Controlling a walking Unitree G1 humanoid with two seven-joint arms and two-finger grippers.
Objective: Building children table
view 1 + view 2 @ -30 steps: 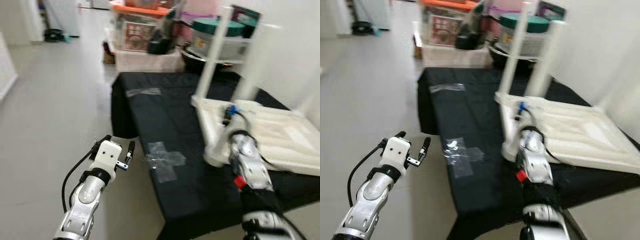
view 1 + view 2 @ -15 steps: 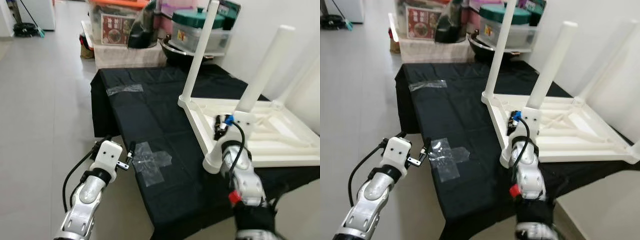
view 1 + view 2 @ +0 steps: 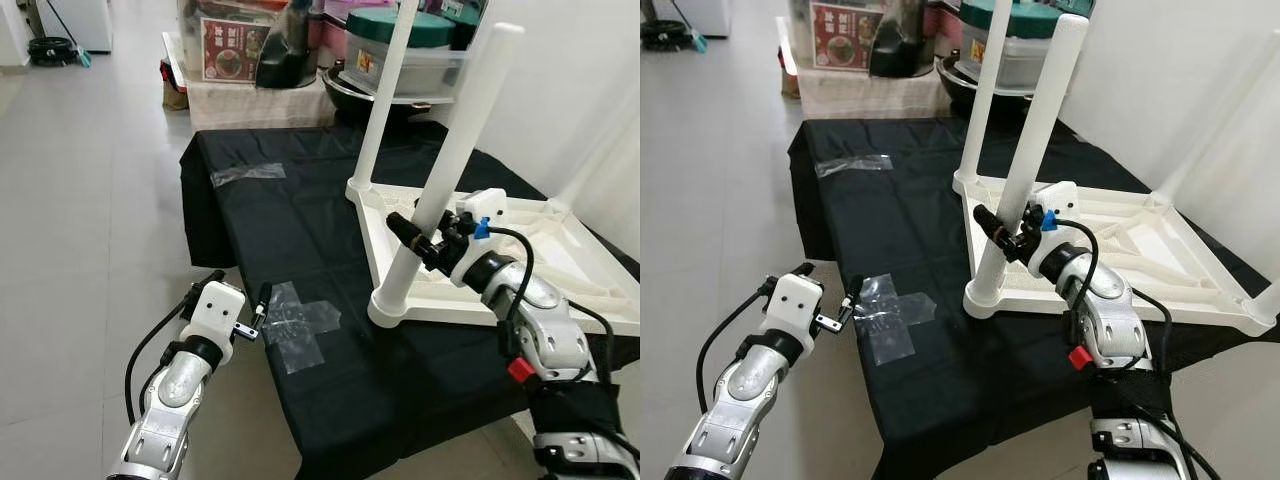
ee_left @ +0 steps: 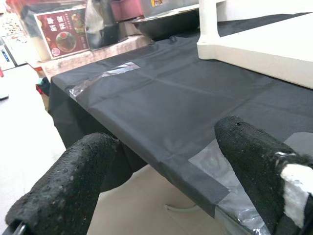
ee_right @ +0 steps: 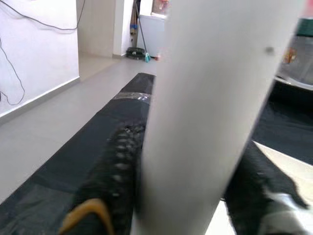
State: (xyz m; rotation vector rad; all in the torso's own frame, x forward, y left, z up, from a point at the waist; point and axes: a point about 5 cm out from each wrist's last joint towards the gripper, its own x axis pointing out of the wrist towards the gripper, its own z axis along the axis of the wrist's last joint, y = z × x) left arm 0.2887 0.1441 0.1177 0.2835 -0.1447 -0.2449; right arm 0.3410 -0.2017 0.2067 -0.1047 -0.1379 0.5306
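A white children's table [image 3: 560,250] lies upside down on a black-covered table [image 3: 300,220], its legs pointing up. My right gripper [image 3: 415,232] reaches in from the right and is shut on the near leg [image 3: 450,150], about a third of the way up. In the right wrist view that leg [image 5: 205,98] sits between the two black fingers [image 5: 115,171], which touch it on both sides. A second leg [image 3: 385,90] stands behind it. My left gripper [image 3: 237,290] hovers open at the cloth's front left edge, beside a clear tape cross [image 3: 300,325].
A tape strip [image 3: 247,174] lies at the cloth's far left. Storage boxes [image 3: 250,60] and a lidded pot [image 3: 400,60] crowd the back. A white wall [image 3: 580,90] rises on the right. Open grey floor [image 3: 90,220] stretches to the left.
The camera has turned and steadied. My right gripper swung from low in front of the leg's base to the right side and closed around the leg. The left arm stayed put.
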